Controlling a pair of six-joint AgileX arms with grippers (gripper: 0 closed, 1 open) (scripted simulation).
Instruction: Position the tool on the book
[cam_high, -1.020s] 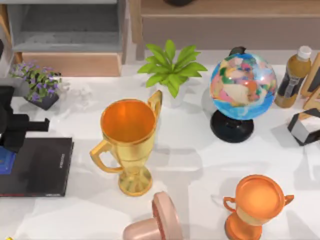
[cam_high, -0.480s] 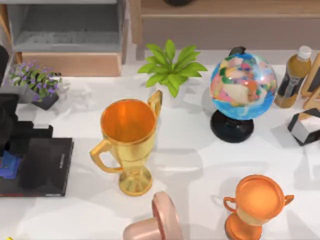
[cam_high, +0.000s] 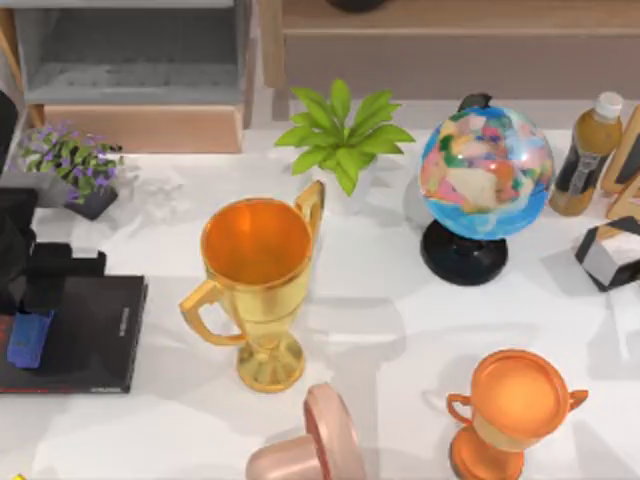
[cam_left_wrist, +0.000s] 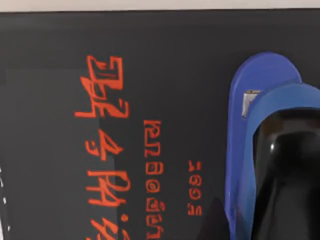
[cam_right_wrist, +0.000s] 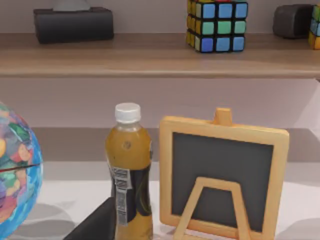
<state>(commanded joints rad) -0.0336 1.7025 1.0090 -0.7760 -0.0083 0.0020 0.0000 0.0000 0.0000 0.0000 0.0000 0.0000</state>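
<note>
Left gripper: far left of the table, above the book, fingers around the tool's far end; whether they still pinch it I cannot tell.
Tool: lying flat on the book's left part.
Book: flat at the table's left edge, left of the gold trophy.
</note>
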